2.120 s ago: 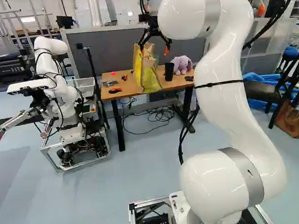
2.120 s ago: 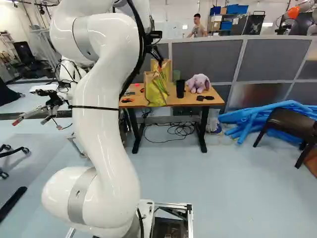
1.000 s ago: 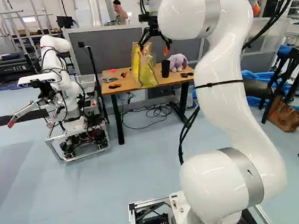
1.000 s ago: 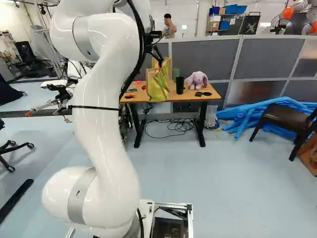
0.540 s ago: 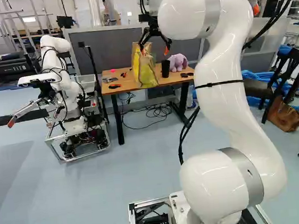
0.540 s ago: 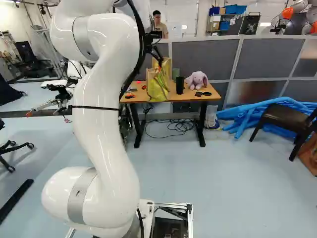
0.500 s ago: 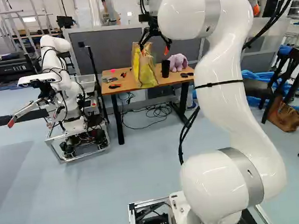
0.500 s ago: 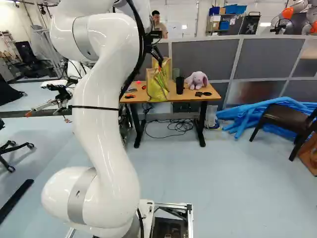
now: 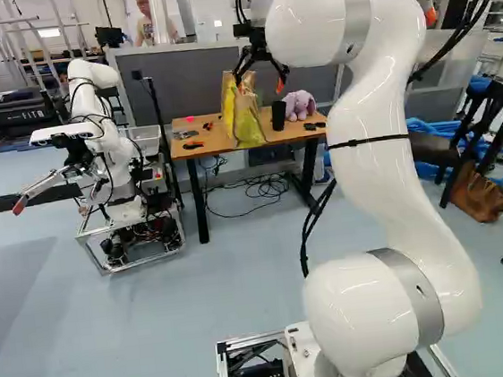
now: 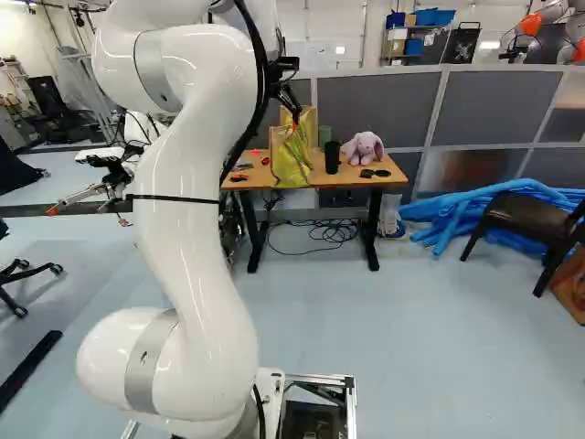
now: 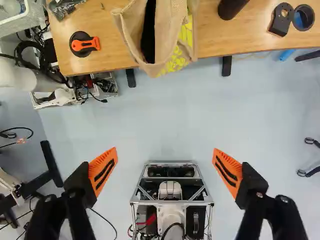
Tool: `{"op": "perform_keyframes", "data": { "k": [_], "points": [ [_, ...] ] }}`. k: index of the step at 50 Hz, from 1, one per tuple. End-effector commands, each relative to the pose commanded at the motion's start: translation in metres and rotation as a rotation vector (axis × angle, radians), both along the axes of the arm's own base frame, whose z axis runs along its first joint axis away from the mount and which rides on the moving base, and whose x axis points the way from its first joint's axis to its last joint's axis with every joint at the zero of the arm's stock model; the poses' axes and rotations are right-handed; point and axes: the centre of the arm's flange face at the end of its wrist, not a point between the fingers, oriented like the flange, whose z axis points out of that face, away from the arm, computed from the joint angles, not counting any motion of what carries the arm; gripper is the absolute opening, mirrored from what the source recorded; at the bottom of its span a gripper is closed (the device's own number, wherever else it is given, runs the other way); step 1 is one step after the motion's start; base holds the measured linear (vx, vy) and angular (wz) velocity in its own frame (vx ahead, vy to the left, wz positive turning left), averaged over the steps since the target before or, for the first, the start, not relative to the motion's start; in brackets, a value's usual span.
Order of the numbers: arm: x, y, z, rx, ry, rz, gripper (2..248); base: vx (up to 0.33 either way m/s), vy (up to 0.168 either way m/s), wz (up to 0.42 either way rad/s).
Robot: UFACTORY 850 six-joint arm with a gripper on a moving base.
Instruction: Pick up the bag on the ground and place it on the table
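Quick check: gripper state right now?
Gripper: open, its two fingers wide apart, holding nothing; the bag is ahead of it, not between the fingers.

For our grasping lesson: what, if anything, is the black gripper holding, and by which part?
Nothing: the gripper is open, and the tan-and-yellow woven bag is beyond its fingers.
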Motion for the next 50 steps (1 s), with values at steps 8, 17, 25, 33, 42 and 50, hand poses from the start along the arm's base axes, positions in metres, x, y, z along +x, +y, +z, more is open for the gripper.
{"op": "perform_keyframes", "data": {
  "k": [8, 17, 25, 33, 42, 50],
  "points": [
    [0.0, 0.0, 0.0, 0.0, 0.0, 0.0, 247, 0.0, 0.0, 0.0],
    [0.0, 0.0, 0.0, 0.0, 0.0, 0.0, 247, 0.0, 0.0, 0.0],
    [-0.0002, 0.0, -0.0007, 0.0, -0.003, 0.0, 247, 0.0, 0.0, 0.0],
    [-0.0006, 0.0, -0.0022, 0.0, -0.009, 0.0, 247, 0.0, 0.0, 0.0],
    [-0.0015, -0.0001, -0.0051, -0.001, -0.02, 0.0, 247, 0.0, 0.0, 0.0],
    [-0.0026, -0.0001, -0.0087, -0.001, -0.033, 0.0, 247, 0.0, 0.0, 0.0]
  ]
}}
